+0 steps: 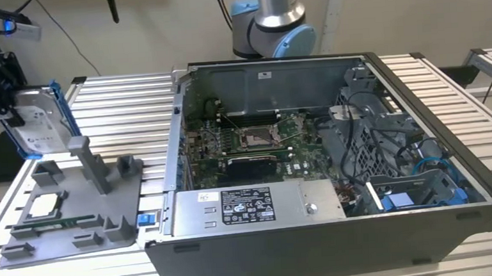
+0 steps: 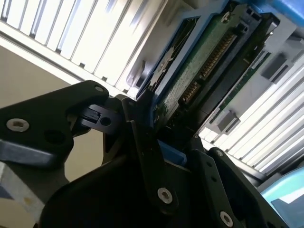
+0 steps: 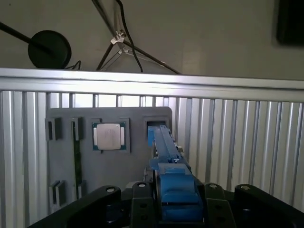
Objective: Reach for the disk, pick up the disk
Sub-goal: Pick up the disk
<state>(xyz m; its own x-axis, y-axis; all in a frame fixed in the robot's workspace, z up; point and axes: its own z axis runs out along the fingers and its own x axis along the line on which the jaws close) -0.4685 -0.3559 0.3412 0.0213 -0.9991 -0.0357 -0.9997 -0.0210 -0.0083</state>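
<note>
The disk (image 1: 42, 121) stands on edge at the exterior view's left: a silver-grey drive with a white label and blue side rails. It hangs over the back left corner of the grey holder tray (image 1: 126, 193). My gripper (image 1: 0, 95) is shut on its upper end. In the first wrist view the disk (image 3: 166, 145) is edge-on, running from my gripper (image 3: 175, 202) down toward a slot in the tray (image 3: 137, 166). The second wrist view has the disk's green circuit board (image 2: 204, 71) between my black fingers (image 2: 142, 137). Whether its lower end touches the slot I cannot tell.
An open computer case (image 1: 321, 249) takes up the middle and right of the slatted metal table (image 1: 124, 100). On the tray lie a small square chip (image 1: 45, 203) (image 3: 110, 136) and a memory stick (image 1: 54, 221), among upright grey posts (image 1: 89, 162). The arm's base (image 1: 273, 21) stands behind the case.
</note>
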